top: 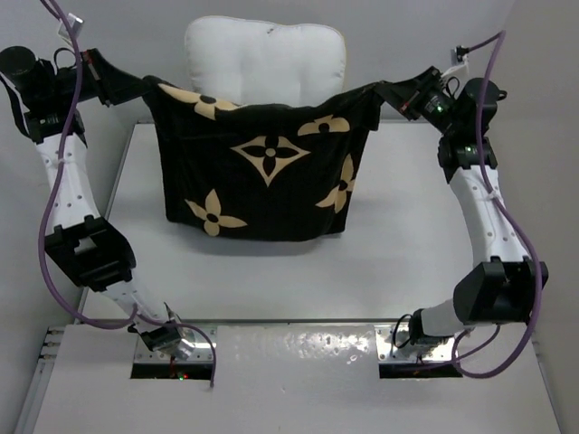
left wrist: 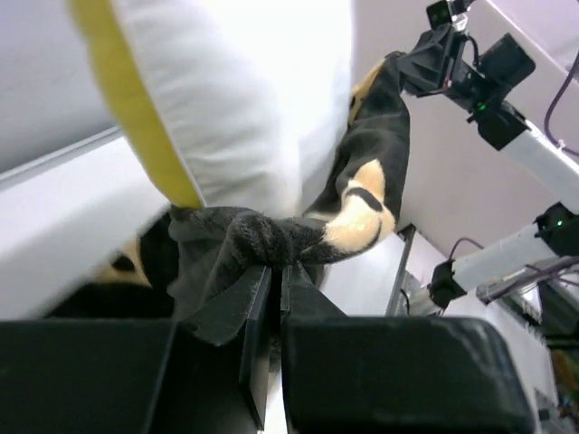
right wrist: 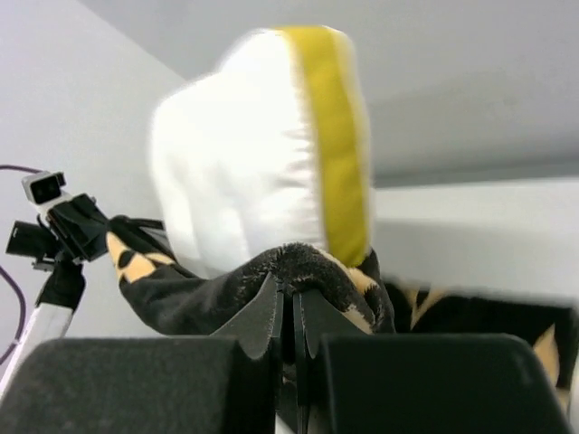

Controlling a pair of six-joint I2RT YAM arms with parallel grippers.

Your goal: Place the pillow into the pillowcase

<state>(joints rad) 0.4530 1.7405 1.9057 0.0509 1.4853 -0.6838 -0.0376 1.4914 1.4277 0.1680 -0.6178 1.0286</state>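
The black pillowcase (top: pixel 262 172) with tan flower motifs hangs stretched between both arms above the far part of the table. The cream-white pillow (top: pixel 264 59) with yellow piping stands in it, its upper part sticking out above the case's top edge. My left gripper (top: pixel 145 88) is shut on the case's upper left corner, and my right gripper (top: pixel 387 91) is shut on the upper right corner. In the left wrist view the pillowcase (left wrist: pixel 271 237) bunches over the left gripper (left wrist: pixel 276 269) under the pillow (left wrist: pixel 244 99). In the right wrist view the pillowcase (right wrist: pixel 298 271) folds over the right gripper (right wrist: pixel 292 291) below the pillow (right wrist: pixel 253 154).
The white table (top: pixel 271 271) lies under the hanging case, its near edge by the arm bases. A grey wall stands behind the pillow. Purple cables (top: pixel 54 181) run along both arms.
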